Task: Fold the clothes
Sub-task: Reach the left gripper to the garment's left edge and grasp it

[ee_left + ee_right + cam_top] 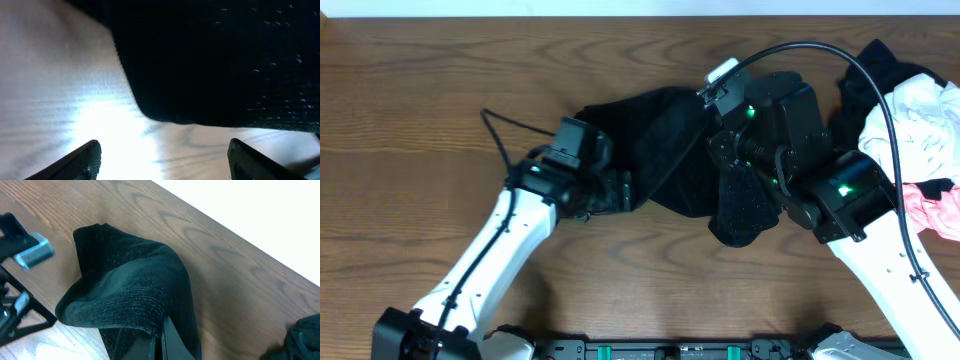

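A large black ribbed garment point(665, 140) lies bunched at the table's middle. My right gripper point(728, 175) is shut on a fold of it, and in the right wrist view the fabric point(125, 295) drapes over the closed fingers point(172, 342), raised off the wood. My left gripper point(625, 190) is at the garment's left edge. In the left wrist view its fingers point(87, 160) stand wide apart over bare wood, with the black hem point(215, 60) just ahead and nothing between them. Another black garment point(865, 85), a white one point(920, 125) and a coral-pink one point(935, 210) are piled at the right edge.
The wooden table point(420, 100) shows bare wood on the left and at the front. The left arm's cable point(500, 135) loops above the table left of the garment. The pile at the right sits close behind my right arm point(850, 195).
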